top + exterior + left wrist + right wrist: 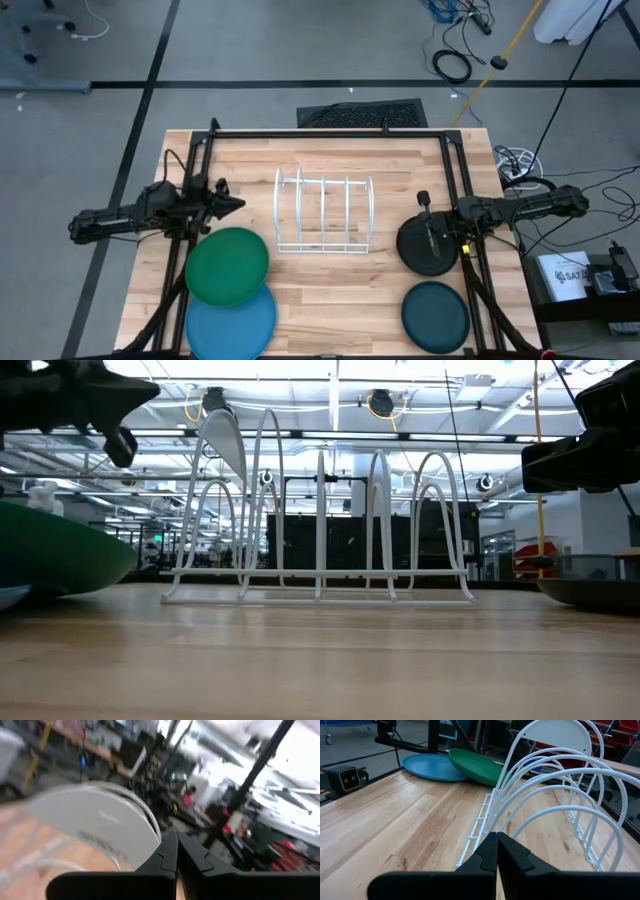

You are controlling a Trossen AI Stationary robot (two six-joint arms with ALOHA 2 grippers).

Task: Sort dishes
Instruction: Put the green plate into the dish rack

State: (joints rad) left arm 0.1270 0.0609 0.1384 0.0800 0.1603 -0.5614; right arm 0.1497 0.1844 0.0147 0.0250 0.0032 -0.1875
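Left claw: my left gripper [238, 204] is pinched shut on nothing, hanging left of the rack [323, 214], just above the green plate's far edge.
Right claw: my right gripper [424, 198] is also shut and empty, right of the rack, over the black plate [428, 249].
Plates: green plate [227, 265] sits front-left of the rack, overlapping the blue plate [230, 319] nearer me; teal plate [435, 314] front-right, nearer me than the black one. The rack holds none yet.
Risk: I judge the green plate could drag the blue one along when lifted, since they overlap; a thin rim may slip from closed-down fingers.
Views: overhead alone shows all four plates; the right wrist view shows the green plate's rim tilted up on the blue, which the overhead flattens.
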